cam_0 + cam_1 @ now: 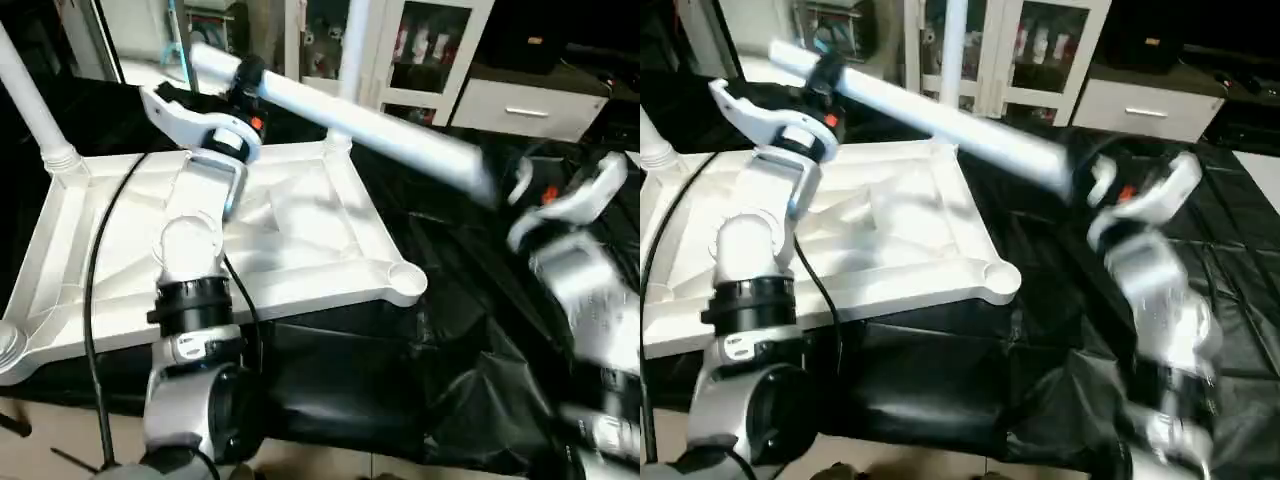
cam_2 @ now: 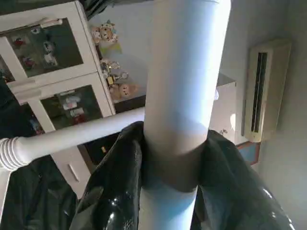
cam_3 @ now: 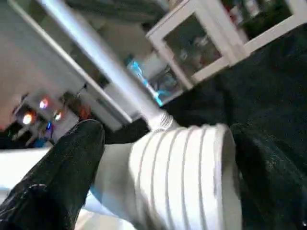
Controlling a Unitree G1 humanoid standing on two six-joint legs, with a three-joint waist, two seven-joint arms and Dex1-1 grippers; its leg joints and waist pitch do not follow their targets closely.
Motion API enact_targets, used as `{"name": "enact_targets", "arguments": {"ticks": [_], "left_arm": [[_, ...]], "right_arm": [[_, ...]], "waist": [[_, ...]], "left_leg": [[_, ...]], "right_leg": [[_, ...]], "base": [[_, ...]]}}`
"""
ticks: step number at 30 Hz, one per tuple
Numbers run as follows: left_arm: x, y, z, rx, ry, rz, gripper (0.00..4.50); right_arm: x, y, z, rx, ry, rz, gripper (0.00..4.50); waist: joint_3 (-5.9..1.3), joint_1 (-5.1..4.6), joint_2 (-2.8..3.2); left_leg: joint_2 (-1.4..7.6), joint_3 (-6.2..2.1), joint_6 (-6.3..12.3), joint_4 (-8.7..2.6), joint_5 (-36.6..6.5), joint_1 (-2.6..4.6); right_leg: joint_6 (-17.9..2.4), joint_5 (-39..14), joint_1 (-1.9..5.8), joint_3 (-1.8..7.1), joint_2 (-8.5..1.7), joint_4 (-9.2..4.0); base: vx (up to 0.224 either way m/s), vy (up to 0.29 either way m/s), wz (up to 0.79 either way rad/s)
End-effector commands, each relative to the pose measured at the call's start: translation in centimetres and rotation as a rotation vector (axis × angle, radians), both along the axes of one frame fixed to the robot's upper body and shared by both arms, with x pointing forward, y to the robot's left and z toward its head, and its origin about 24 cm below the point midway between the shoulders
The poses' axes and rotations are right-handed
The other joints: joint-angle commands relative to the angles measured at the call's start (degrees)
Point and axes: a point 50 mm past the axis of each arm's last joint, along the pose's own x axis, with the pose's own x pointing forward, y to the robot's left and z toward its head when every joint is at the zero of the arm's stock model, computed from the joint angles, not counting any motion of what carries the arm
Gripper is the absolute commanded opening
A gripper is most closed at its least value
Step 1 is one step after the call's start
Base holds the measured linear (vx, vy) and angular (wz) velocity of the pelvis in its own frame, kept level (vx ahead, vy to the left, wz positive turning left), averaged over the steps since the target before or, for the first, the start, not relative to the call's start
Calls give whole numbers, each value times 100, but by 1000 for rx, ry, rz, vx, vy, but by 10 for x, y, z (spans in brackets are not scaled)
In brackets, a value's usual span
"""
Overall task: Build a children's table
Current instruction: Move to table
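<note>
Loose leg (image 1: 360, 118), smooth tapered white plastic tube, hangs across upturned ribbed tabletop (image 1: 300, 250). Left gripper (image 2: 170, 191) clamps plain shaft; right gripper (image 3: 158, 191) brackets ridged threaded end, closure unclear. Likely light, stiff, slippery: grip threads or mid-shaft. Near corner socket (image 1: 405, 275) empty.

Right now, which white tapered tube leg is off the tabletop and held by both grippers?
The long white tapered tube leg slanting across above the white plastic tabletop, gripped at both ends. The others stand upright in corner sockets: far-left leg, far leg.
</note>
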Motion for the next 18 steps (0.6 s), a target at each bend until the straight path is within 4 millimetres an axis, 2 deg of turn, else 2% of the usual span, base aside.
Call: {"name": "enact_targets", "arguments": {"ticks": [1,3,5,7,14,18], "left_arm": [[0,-16,18,-29,-52,-65,145],[2,-14,21,-34,-57,-60,145],[4,-13,23,-42,-60,-55,145],[5,-12,25,-47,-63,-55,145],[8,-10,29,-64,-64,-47,145],[9,-6,31,-96,-64,-40,145]], "right_arm": [[-4,9,3,-37,-4,80,450],[-9,-3,-1,-106,20,52,450],[-13,-14,-3,-132,45,14,450],[-17,-22,-5,-157,56,1,450],[-33,-39,-19,-342,160,107,450],[-33,-51,-32,-356,230,40,450]], "waist": [[-446,8,-34],[-438,4,-7],[-433,8,-19],[-433,3,-28],[-430,13,-73],[-430,-4,-107]], "left_leg": [[307,-147,305,-406,148,111],[300,-146,223,-412,38,115],[288,-137,161,-415,-100,127],[295,-151,109,-421,-137,103],[293,-162,194,-407,-87,70],[280,-148,255,-389,-117,72]], "right_leg": [[-1079,-157,429,222,-279,-344],[-1043,-291,427,225,-273,-361],[-972,-442,417,228,-269,-396],[-947,-512,431,224,-285,-396],[-928,-529,461,220,-289,-415],[-955,-786,427,211,-292,-445]], "base": [[0,0,0],[0,0,0],[0,0,0],[0,0,0],[0,0,0],[0,0,0]]}}
